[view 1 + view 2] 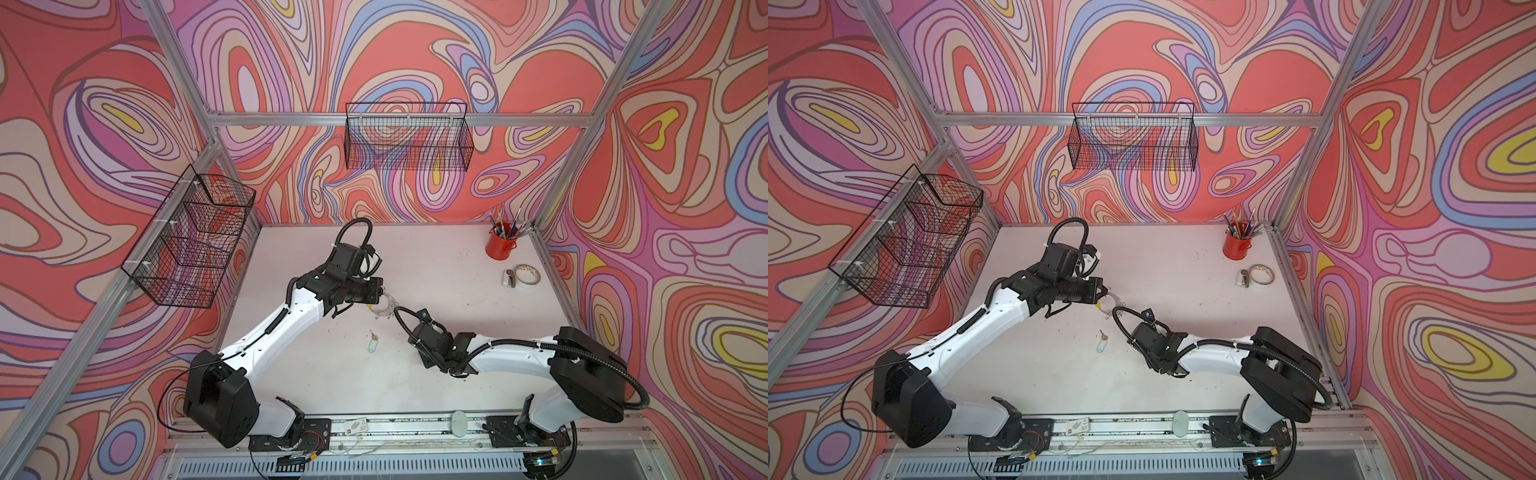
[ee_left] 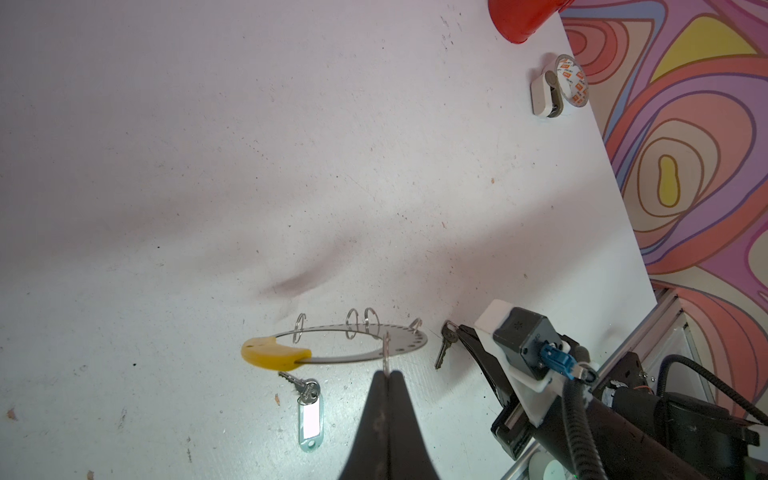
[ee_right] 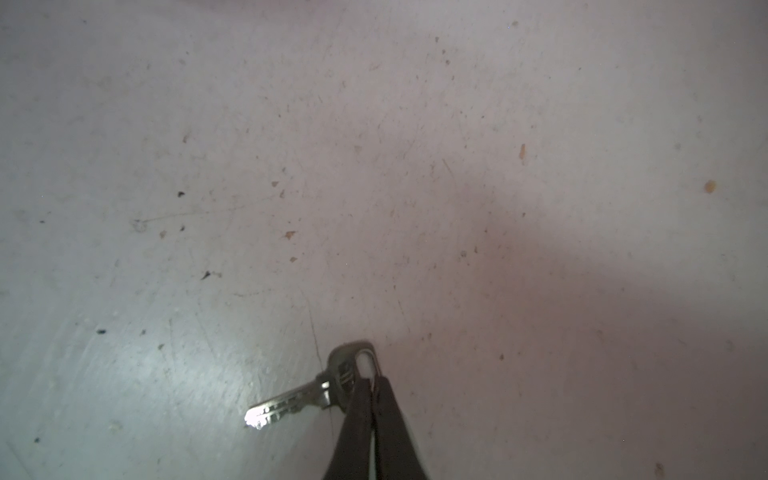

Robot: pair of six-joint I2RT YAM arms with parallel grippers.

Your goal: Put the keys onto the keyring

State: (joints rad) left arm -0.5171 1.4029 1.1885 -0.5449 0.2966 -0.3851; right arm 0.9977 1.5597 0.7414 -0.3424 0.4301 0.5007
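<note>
- The keyring (image 2: 411, 343) was pinched by the left claw (image 2: 387, 374), its jaws closed tight on one small wire loop (image 2: 387, 349) at the rim. Gripping there probably held the hoop level and steady, with the other loops standing free to take a key. Its shadow lay apart from it on the table (image 2: 208, 166), which suggested it hung clear of the surface.
- The yellow sleeve (image 2: 270, 353) sat on the side of the hoop away from the right arm, so the bare rim faced the incoming key.
- One key (image 3: 291, 405), with no tag showing, sat in the right claw (image 3: 374, 380), which was closed narrow on the edge of the key's head. The blade stuck out sideways. In the left wrist view it hung just beside the hoop's rim, near a free loop (image 2: 415, 324). It was likely being lined up for threading and was not yet on.
- The second key (image 2: 309, 411), joined to a pale tag, lay flat on the table near the yellow sleeve. Neither claw touched it, and it was probably left for a later turn.
- A red cup (image 1: 500, 245) of pens and a tape roll (image 1: 525, 274) stood well apart near the far right corner, out of the working space.
</note>
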